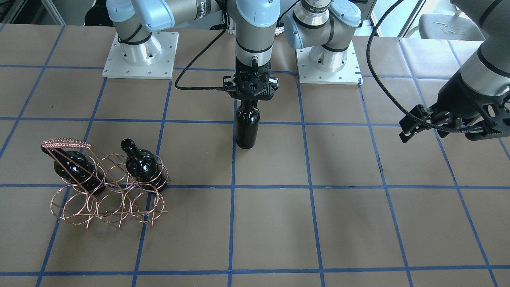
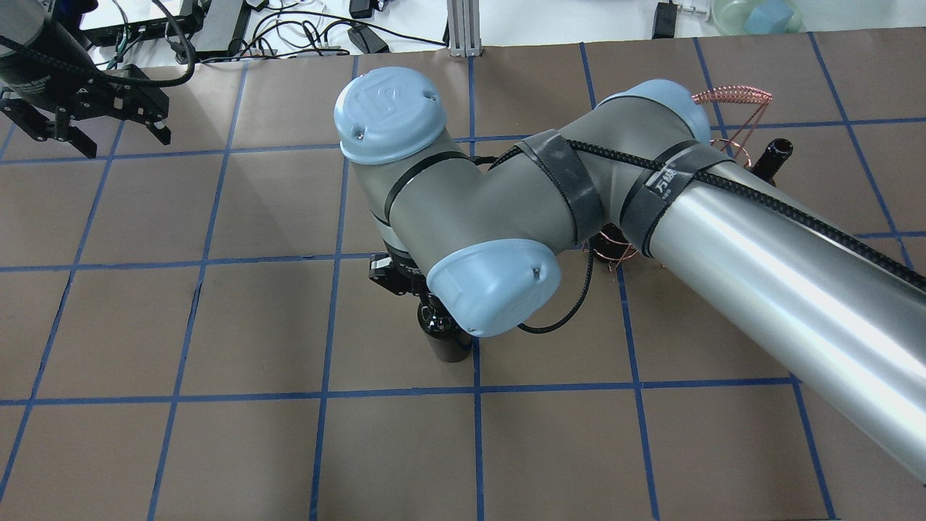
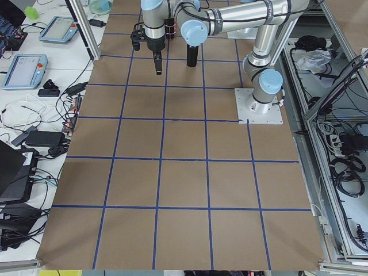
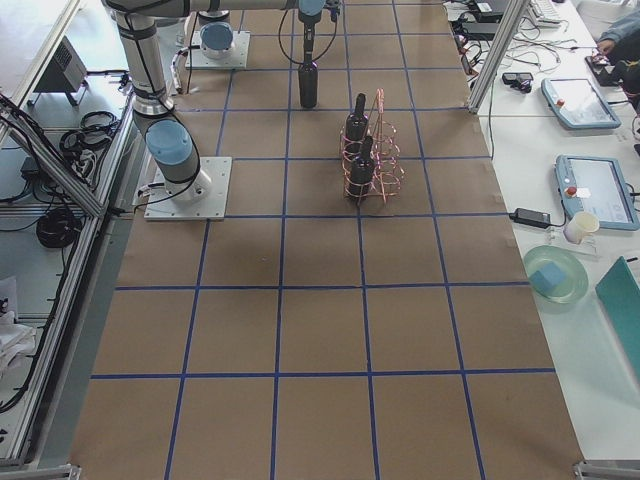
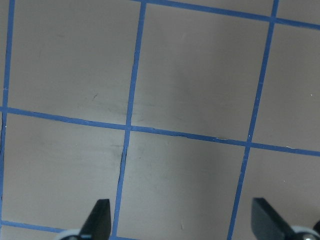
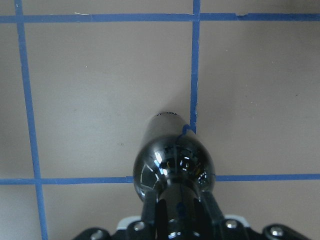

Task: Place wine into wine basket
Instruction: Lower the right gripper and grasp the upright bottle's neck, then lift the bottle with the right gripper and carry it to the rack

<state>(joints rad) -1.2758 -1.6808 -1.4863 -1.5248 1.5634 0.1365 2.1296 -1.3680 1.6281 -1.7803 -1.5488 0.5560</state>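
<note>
Right hand [image 1: 248,99]: clamped on the neck of the wine bottle [image 1: 247,127], reaching straight down from above.
Bottle pose: upright, neck up, mid-surface [image 1: 358,223]; base at or just off it, cannot tell which.
Left hand [image 1: 408,126]: fingers spread wide, empty, well apart on the robot's left.
Wine basket [image 1: 105,195]: off to the robot's right of the held bottle, farther from the bases.
Basket load: two more bottles [image 1: 143,163] in the end rings, necks straight up.
Key relation: long axis vertical versus level rings; probably needs no tipping, base first.
Free slot: middle ring looks open.
Nearer arm: right.
</note>
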